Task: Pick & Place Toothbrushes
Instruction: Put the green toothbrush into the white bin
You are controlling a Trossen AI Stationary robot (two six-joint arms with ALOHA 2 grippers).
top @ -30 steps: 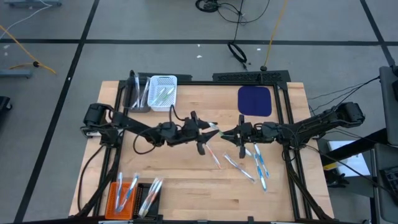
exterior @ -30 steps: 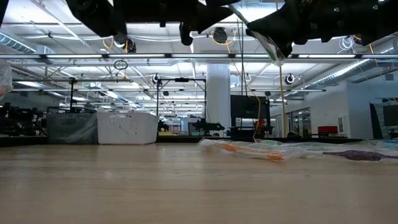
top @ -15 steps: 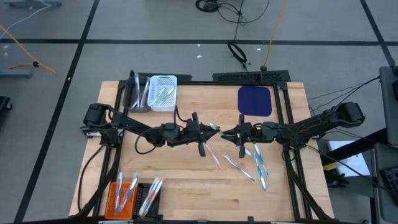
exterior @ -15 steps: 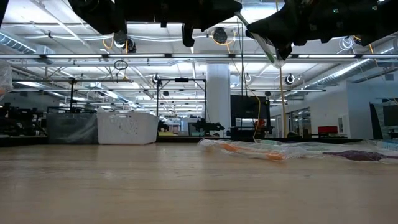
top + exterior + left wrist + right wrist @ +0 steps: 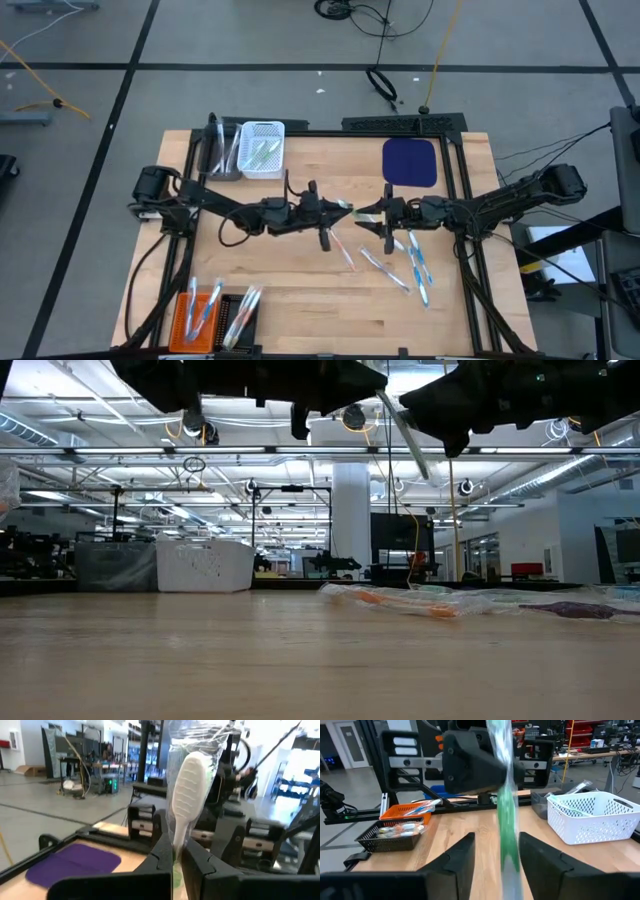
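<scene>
Clear wrapping blurs the green-handled, white-headed toothbrush [image 5: 186, 795] — the left gripper [image 5: 177, 851] clamps it mid-air, while the right gripper [image 5: 496, 851] stands apart around its handle. Below lie loose wrapped toothbrushes [image 5: 408, 268] — a white plastic basket [image 5: 592, 817] sits well apart.

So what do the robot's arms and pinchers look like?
Both arms are dark and thin, built from jointed segments, with black cables looping along them. The left gripper and right gripper each end in two chunky, flat black fingers. I see no markings.

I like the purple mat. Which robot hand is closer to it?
The right gripper is closer: it hangs just below the purple mat's near left corner in the high view. The left gripper, shut on a wrapped toothbrush, sits farther left, mid-table.
</scene>
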